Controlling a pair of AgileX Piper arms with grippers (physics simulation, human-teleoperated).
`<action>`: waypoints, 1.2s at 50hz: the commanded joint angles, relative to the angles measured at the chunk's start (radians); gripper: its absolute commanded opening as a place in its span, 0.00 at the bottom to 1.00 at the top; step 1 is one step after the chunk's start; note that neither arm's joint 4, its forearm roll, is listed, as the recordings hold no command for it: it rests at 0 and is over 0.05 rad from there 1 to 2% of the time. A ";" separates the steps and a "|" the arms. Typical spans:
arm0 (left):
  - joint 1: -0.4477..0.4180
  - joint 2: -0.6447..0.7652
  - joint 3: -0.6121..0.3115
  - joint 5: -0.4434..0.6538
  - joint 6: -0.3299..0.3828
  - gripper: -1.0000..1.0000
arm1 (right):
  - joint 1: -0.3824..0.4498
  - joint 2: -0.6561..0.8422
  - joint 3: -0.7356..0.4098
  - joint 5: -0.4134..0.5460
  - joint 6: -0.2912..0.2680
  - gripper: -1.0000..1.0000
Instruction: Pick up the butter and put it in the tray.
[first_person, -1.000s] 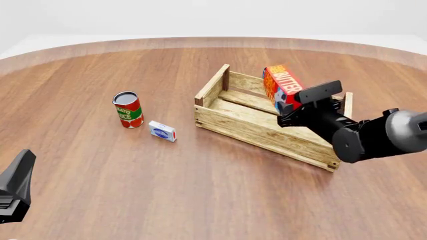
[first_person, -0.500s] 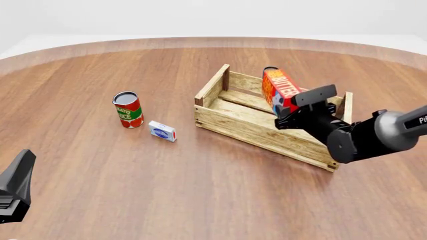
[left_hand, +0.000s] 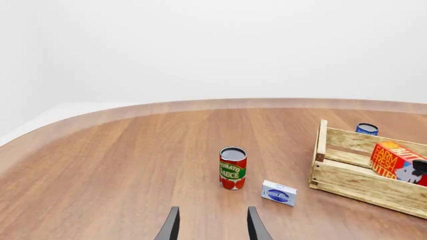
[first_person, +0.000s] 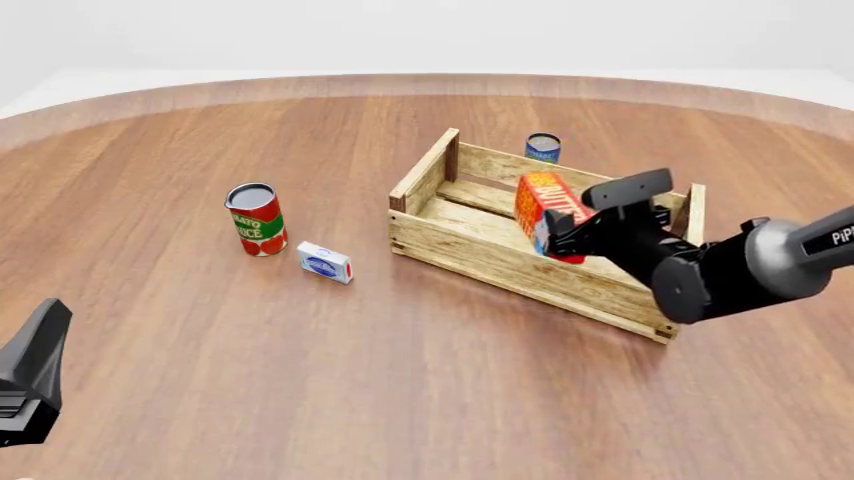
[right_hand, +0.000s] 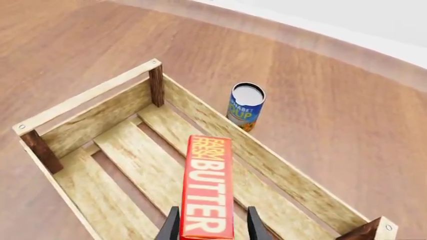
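The butter, a red carton with orange-yellow lettering, lies flat inside the tray, a pale slatted wooden crate. My right gripper is right at the carton, jaws open. In the right wrist view the butter lies over the tray's floor slats, and the gripper has a small gap between each fingertip and the carton. The left wrist view shows the butter in the tray. My left gripper is at the near left, open and empty.
A red tomato sauce can and a small blue-and-white box stand left of the tray. A blue soup can stands just behind the tray's far wall. It also shows in the right wrist view.
The butter has dropped from the right gripper's height down into the tray and come to rest flat. The right gripper has stayed in place. The left arm has not moved.
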 joint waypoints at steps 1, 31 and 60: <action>0.000 0.000 0.000 0.000 0.000 1.00 | -0.012 -0.009 -0.004 -0.001 0.007 1.00; 0.000 0.000 0.000 0.000 0.000 1.00 | -0.012 -0.190 0.059 0.042 0.001 1.00; 0.000 0.000 0.000 0.000 0.000 1.00 | -0.030 -0.476 0.164 0.123 0.007 1.00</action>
